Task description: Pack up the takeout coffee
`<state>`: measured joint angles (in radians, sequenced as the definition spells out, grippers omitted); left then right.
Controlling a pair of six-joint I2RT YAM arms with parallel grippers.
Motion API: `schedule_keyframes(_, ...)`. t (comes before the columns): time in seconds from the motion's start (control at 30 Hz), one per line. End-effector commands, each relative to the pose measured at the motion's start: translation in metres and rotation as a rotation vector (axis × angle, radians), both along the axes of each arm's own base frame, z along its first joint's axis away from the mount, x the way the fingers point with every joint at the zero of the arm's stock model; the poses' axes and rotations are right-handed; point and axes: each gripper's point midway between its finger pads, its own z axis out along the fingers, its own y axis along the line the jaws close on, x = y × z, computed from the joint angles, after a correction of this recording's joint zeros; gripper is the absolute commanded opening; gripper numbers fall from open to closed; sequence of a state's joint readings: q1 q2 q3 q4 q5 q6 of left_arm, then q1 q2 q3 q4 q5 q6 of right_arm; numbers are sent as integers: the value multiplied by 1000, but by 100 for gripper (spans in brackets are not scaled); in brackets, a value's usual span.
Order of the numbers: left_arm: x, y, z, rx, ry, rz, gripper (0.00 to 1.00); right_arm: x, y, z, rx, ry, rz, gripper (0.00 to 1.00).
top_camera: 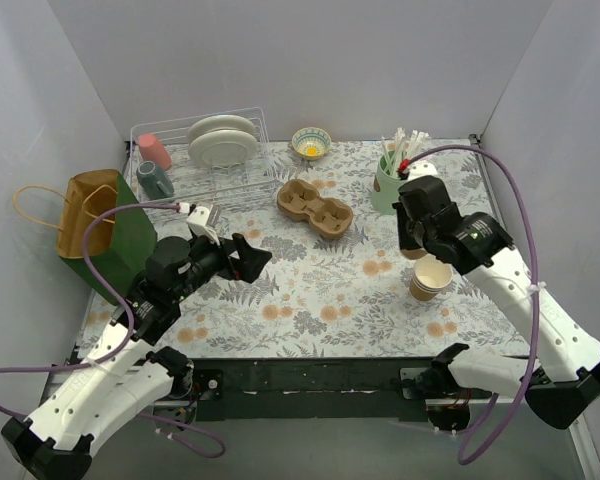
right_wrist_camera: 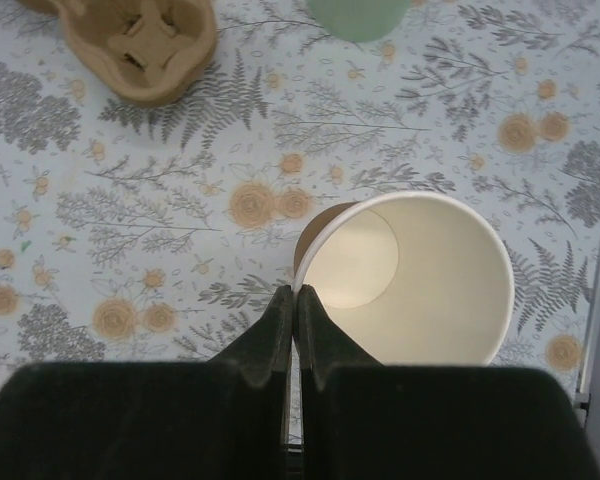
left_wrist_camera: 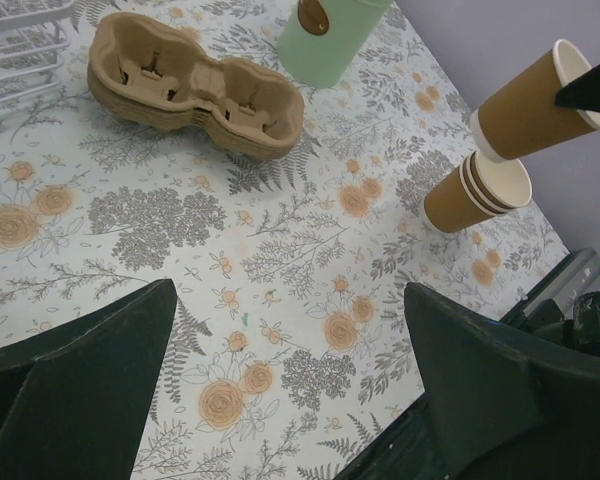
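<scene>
No brown cup with a black lid shows in any view. My right gripper [top_camera: 412, 243] [right_wrist_camera: 296, 295] is shut on the rim of a lidless tan paper cup [right_wrist_camera: 420, 280] [left_wrist_camera: 525, 105], cream inside and empty, and holds it tilted well above the table. A stack of lidless paper cups [top_camera: 431, 280] [left_wrist_camera: 475, 195] stands right beside it. The moulded cardboard cup carrier [top_camera: 314, 207] [left_wrist_camera: 195, 90] [right_wrist_camera: 145, 40] lies empty at the table's middle back. My left gripper [top_camera: 255, 257] [left_wrist_camera: 290, 370] is open and empty, hovering over the floral cloth left of centre.
A green paper bag [top_camera: 85, 215] with a brown inside and handles stands at the left edge. A wire dish rack [top_camera: 242, 125] with plates and two cups is at the back left. A small bowl [top_camera: 311, 143] and a green holder with utensils [top_camera: 388, 185] [left_wrist_camera: 330, 35] are at the back.
</scene>
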<state>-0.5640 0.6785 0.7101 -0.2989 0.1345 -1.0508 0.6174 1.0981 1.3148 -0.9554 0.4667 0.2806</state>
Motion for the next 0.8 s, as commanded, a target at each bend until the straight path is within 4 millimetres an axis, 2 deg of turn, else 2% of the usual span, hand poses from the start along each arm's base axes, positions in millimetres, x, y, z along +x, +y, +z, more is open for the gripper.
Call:
schedule_keyframes(0.0,7,20,17,6,-71,103,98,-1,60,12,99,-36,161,1)
schedule_keyframes(0.07,5,25,22,-5,-89,122,98,-2,78,1,103,-18,174,1)
schedule_keyframes(0.13,6,38,31,-21,-131,189,98,-11,102,-14,96,6,223,1)
schedule_keyframes(0.17,5,42,33,-27,-140,205,98,-19,118,-22,101,9,262,1)
schedule_keyframes(0.23,3,53,43,-49,-173,252,98,-25,133,-35,84,11,287,1)
schedule_keyframes(0.27,2,57,45,-59,-181,270,98,-36,146,-42,77,19,335,1)
schedule_keyframes(0.33,-2,65,53,-88,-207,304,98,-40,164,-49,72,3,379,1)
schedule_keyframes(0.37,-3,68,55,-94,-214,318,98,-49,175,-52,64,0,422,1)
schedule_keyframes(0.57,-4,88,62,-118,-238,413,98,-64,205,-86,4,16,509,1)
schedule_keyframes(0.77,-5,88,62,-118,-236,411,98,-76,219,-117,-53,34,569,1)
